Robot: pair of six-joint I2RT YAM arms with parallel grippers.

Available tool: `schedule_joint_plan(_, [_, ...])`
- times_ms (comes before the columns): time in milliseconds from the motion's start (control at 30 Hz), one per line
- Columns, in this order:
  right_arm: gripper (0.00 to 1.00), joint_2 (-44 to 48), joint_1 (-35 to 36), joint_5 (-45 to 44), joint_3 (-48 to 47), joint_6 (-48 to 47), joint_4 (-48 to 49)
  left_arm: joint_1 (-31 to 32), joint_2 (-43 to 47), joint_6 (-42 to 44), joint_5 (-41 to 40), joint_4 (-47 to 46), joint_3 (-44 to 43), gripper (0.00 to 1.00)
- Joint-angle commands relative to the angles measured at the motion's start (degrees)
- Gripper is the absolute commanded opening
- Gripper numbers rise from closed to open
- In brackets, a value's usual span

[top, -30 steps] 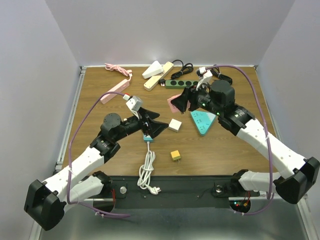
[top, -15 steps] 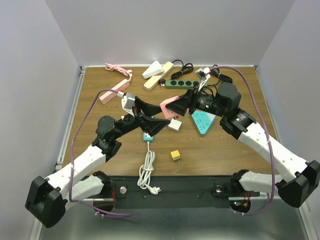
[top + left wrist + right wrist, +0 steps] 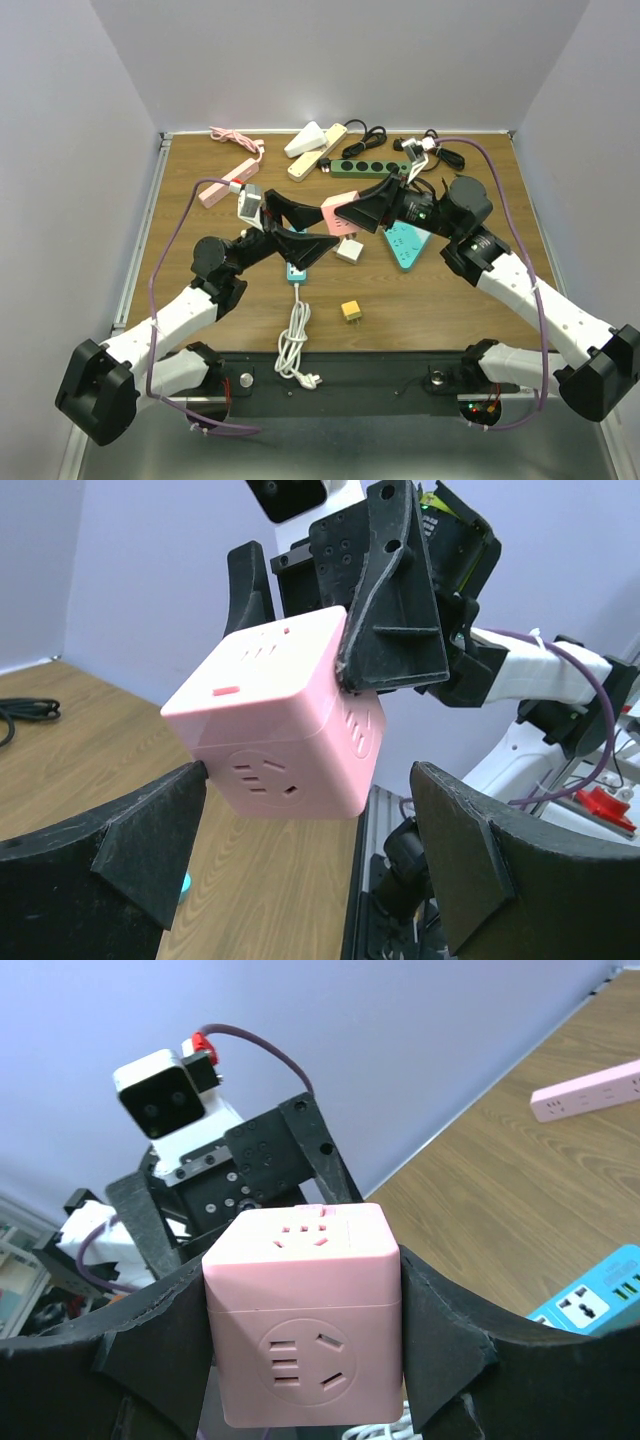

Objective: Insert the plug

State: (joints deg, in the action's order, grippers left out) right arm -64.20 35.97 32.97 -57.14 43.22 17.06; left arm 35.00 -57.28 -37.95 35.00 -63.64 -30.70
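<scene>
A pink cube socket (image 3: 340, 212) (image 3: 280, 730) (image 3: 305, 1320) is lifted off the table, and my right gripper (image 3: 350, 214) (image 3: 303, 1335) is shut on its two sides. My left gripper (image 3: 322, 230) (image 3: 308, 780) stands open facing it, and the cube's lower corner hangs between the left fingertips (image 3: 150, 820). Whether they touch it I cannot tell. A coiled white cable (image 3: 294, 338) lies near the front edge. Its white plug (image 3: 312, 380) is at the near end and a teal piece (image 3: 296, 272) at the far end.
On the table are a teal triangular power strip (image 3: 405, 243), a small white cube (image 3: 349, 250) and a yellow adapter (image 3: 351, 311). At the back lie a green strip (image 3: 363, 167), a cream strip (image 3: 318, 152), a pink strip (image 3: 228, 183) and black cables (image 3: 445, 157).
My right arm lifted the pink cube and carried it left toward the left gripper. My left gripper rose a little higher and turned to face the cube.
</scene>
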Motion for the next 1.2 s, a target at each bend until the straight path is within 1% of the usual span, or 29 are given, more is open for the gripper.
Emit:
schedule_joint_plan(0, [0.01,2.8,1.4,5.4,-0.7,3.3,8.8,0.5,-1.6,-2.5,2.3,-4.0,-0.1,0.95])
schedule_joint_plan(133, [0.0,4.2,1.5,4.3,-0.1,2.0,8.3,0.5,-2.0,-4.2,-1.3,-2.3,0.5,0.93])
schedule_joint_plan(433, [0.0,3.6,1.5,4.7,0.7,0.8,7.3,1.6,-3.1,-5.5,-1.2,-3.3,-0.8,0.93])
schedule_joint_plan(567, [0.01,3.6,1.5,5.0,1.2,0.3,7.3,2.7,-5.1,-6.2,-0.8,-5.4,-1.6,0.93])
schedule_joint_plan(733, [0.0,3.9,1.4,4.5,2.4,-0.4,6.6,3.1,-6.4,-8.5,-0.1,-10.4,-1.1,0.93])
schedule_joint_plan(900, [0.0,4.4,1.4,4.5,3.3,-1.0,5.9,3.1,-6.9,-8.8,-0.6,-11.5,-1.6,0.93])
schedule_joint_plan(933, [0.01,4.4,1.4,4.5,3.3,-1.5,5.1,3.0,-7.2,-8.9,-0.3,-11.7,-1.6,0.91])
schedule_joint_plan(1000, [0.0,4.6,1.4,4.6,3.3,-2.0,4.1,3.1,-7.7,-9.2,0.7,-12.5,-1.7,0.77])
schedule_joint_plan(1033, [0.0,4.6,1.5,4.7,3.2,-2.3,3.6,3.0,-7.9,-9.2,0.9,-12.7,-1.8,0.67])
schedule_joint_plan(1067, [0.0,4.5,1.5,4.7,3.1,-2.8,2.9,3.1,-8.4,-9.2,1.2,-13.3,-1.7,0.55])
schedule_joint_plan(1100, [0.01,4.5,1.5,4.7,2.8,-3.3,2.0,3.1,-8.6,-9.2,1.6,-13.8,-1.6,0.36])
schedule_joint_plan(1167, [0.04,4.5,1.5,4.3,2.8,-5.0,-0.5,3.1,-9.2,-8.6,3.3,-14.5,-1.2,0.21])
